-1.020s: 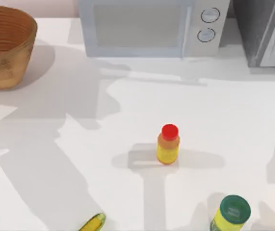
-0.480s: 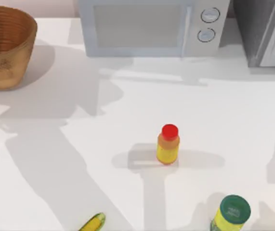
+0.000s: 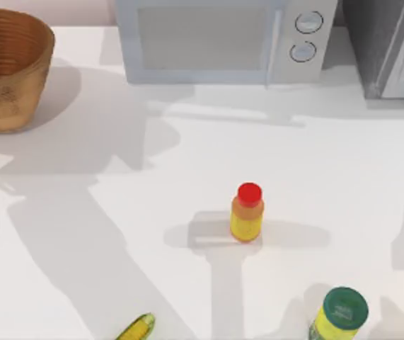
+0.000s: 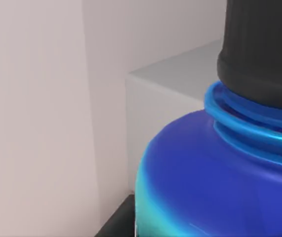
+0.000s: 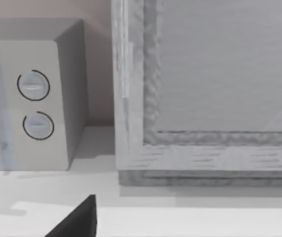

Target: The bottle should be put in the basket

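While the shadows at the table's left have shifted slightly over the last second, your bottle [image 4: 215,182] sits close against the left wrist camera, likely carried. Finger state: cannot tell. Basket [image 3: 7,71] waits at far left, apparently without the bottle; transfer pending

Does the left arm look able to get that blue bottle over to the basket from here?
Probably yes. The bottle fills the left wrist view up close, so that arm seems to carry it, and the basket sits open at the table's far left with nothing beside it.
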You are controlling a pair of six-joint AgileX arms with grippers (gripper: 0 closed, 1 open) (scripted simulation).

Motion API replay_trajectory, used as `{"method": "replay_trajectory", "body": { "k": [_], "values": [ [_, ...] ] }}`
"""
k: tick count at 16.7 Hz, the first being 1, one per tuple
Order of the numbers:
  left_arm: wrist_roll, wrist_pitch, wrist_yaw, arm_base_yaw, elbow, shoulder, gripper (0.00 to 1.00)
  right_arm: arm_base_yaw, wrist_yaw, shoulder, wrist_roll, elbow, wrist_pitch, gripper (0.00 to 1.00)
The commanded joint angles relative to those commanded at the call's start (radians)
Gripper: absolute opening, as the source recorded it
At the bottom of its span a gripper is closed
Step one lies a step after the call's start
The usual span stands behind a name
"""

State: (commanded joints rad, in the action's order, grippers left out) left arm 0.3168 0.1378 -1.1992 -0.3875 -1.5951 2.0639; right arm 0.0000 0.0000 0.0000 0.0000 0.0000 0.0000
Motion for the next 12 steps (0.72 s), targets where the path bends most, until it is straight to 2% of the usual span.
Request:
{"method": "replay_trajectory", "body": {
  "k": [7, 12],
  "values": [
    [0.000, 0.000, 0.000, 0.000, 0.000, 0.000, 0.98, 0.000, 0.000, 0.000, 0.000, 0.000, 0.000, 1.00],
    [0.000, 0.000, 0.000, 0.000, 0.000, 0.000, 1.00, 0.000, 0.000, 0.000, 0.000, 0.000, 0.000, 1.00]
  ]
}}
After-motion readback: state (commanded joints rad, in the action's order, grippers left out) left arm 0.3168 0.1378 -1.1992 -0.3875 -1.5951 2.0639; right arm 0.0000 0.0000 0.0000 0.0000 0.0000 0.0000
